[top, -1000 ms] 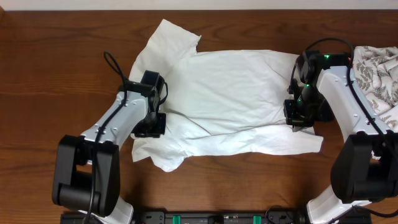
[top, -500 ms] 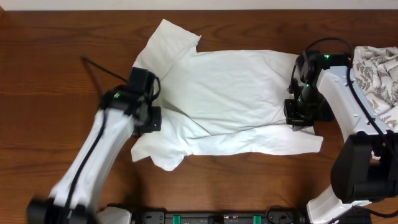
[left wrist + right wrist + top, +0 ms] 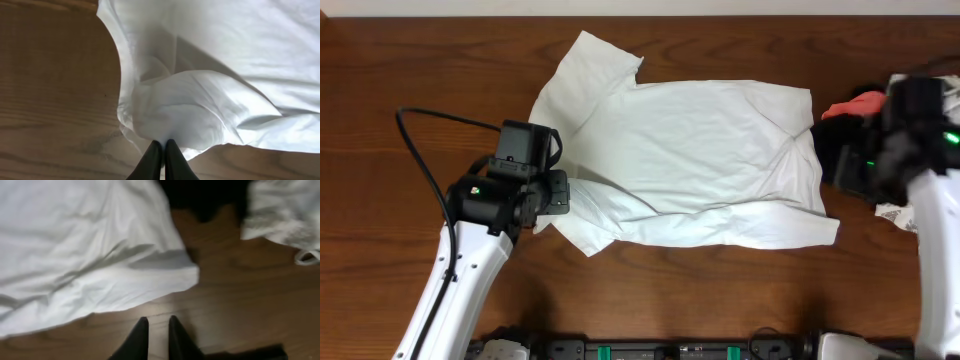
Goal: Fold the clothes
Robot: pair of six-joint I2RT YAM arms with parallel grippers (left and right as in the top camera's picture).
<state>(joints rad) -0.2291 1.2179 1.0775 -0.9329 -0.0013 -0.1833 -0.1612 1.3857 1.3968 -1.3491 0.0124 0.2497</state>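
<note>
Wooden table [image 3: 400, 60], white T-shirt [image 3: 700, 150] spread. Your left end effector [image 3: 163, 143] pinches its edge. Your right end effector [image 3: 158, 320] hangs slightly parted, empty.

**Dark wooden table under soft, even light**

A brown wooden table [image 3: 400, 60] is filling nearly the whole overhead view, its grain running from side to side. A pale strip [image 3: 620, 6] is showing beyond its far edge; whether wall or floor cannot be told. A black rail [image 3: 670, 350] with green pieces is lying along the near edge. Soft light is glancing off the wood, casting faint shadows.
</note>
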